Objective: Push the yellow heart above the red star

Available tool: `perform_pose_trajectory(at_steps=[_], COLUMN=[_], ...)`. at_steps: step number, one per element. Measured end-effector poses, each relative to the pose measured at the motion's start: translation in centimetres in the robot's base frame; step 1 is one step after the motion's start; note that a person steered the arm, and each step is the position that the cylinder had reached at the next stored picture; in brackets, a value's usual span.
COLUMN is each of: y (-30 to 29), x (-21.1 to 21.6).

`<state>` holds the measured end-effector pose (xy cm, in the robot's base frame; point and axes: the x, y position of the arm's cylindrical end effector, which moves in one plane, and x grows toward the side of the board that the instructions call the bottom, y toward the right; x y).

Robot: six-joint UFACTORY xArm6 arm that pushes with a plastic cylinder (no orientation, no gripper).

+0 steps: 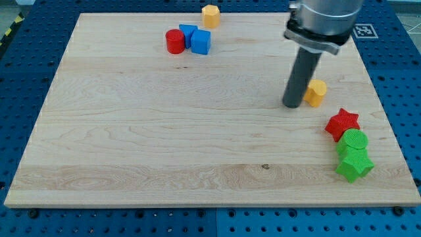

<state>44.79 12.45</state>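
Handless, our rod's tip (293,105) rests on the counter (164,131) just at nine o'clock of the yellow heart (316,93), seemingly touching it. We see the red star (342,124) near, at five o'clock of that heart.

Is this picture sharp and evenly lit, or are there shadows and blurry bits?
Camera view: light is soft and even, no glare on the wooden board. My tip casts only a faint shadow beside the yellow heart. The red star looks sharp; the arm above the rod is cut off by the frame.

Open board left of yellow heart (316,92)
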Motion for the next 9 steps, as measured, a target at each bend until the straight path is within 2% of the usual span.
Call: perform_pose_trajectory(at_steps=[1, 2, 3, 6, 9], y=[-2.4, -2.2, -1.0, 5.3, 5.4], x=[-4.1, -7.8, -8.8, -8.1, -4.6])
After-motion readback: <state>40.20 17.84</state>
